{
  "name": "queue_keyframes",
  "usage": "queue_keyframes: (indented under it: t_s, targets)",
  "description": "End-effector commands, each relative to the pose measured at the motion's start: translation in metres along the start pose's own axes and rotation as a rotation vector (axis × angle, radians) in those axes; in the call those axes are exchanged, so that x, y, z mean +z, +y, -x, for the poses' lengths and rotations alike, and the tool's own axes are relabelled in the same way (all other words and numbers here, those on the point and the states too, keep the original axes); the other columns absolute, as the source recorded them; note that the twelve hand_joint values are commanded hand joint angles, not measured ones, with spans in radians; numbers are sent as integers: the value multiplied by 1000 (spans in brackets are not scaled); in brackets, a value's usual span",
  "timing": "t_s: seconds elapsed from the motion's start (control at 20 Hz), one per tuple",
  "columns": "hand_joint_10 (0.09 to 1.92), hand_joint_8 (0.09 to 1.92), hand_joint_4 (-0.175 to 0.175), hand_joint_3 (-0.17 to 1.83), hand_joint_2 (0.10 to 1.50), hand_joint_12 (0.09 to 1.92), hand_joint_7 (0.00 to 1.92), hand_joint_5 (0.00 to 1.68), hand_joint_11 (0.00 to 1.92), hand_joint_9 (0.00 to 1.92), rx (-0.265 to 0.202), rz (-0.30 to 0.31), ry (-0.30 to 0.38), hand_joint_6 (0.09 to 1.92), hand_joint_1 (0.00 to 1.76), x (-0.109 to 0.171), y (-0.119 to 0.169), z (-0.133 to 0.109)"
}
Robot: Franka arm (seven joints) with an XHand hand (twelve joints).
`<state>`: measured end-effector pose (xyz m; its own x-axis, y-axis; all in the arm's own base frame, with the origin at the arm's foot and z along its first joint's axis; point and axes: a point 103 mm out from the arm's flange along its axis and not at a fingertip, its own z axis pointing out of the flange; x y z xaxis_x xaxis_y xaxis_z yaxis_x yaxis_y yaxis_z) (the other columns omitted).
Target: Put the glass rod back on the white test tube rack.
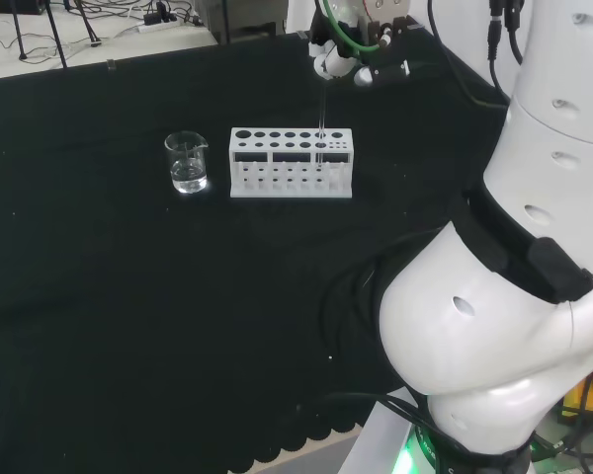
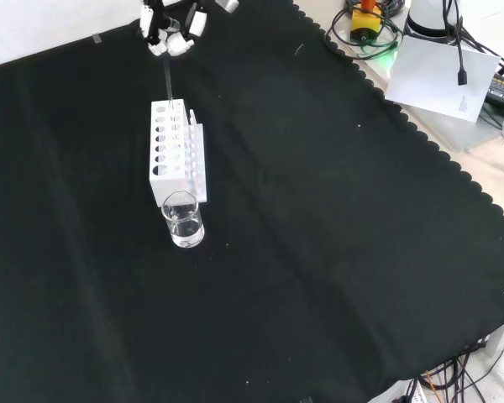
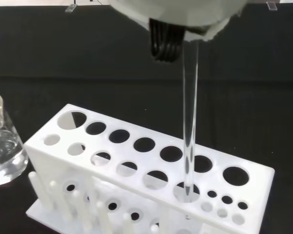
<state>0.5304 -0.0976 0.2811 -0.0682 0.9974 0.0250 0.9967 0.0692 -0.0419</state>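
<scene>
I count one glass rod [image 3: 189, 126], upright, its tip in a hole of one white test tube rack [image 1: 291, 164]; one beaker [image 1: 187, 162] stands left of it in the head view. The hand [image 1: 338, 61], upper centre, pinches the rod.

white rack [image 1: 291, 164], black cloth [image 1: 128, 296], seemingly clear rod [image 3: 189, 131]

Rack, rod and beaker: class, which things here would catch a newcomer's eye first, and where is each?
The white rack stands out on the black cloth. The hand holds a glass rod upright above it, with its lower end in a hole. In the head view, a beaker holding clear liquid stands left of the rack.
</scene>
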Motion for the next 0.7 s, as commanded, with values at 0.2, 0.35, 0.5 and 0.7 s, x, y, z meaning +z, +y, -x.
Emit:
queue_keyframes:
  t_s: [0.2,0.35,0.5,0.7]
  targets:
    - [855,1147,-175,742,682,785,1189,1094,1683,1713,15,-47,4,737,1311,10,2,8]
    - [856,1147,-175,741,683,785,1188,1093,1683,1713,31,-64,-6,737,1311,14,3,7]
    - [856,1147,-175,741,683,785,1188,1093,1683,1714,26,-73,-1,738,1311,18,7,3]
    - [856,1147,-175,740,684,785,1188,1093,1683,1714,8,-86,3,738,1311,24,9,2]
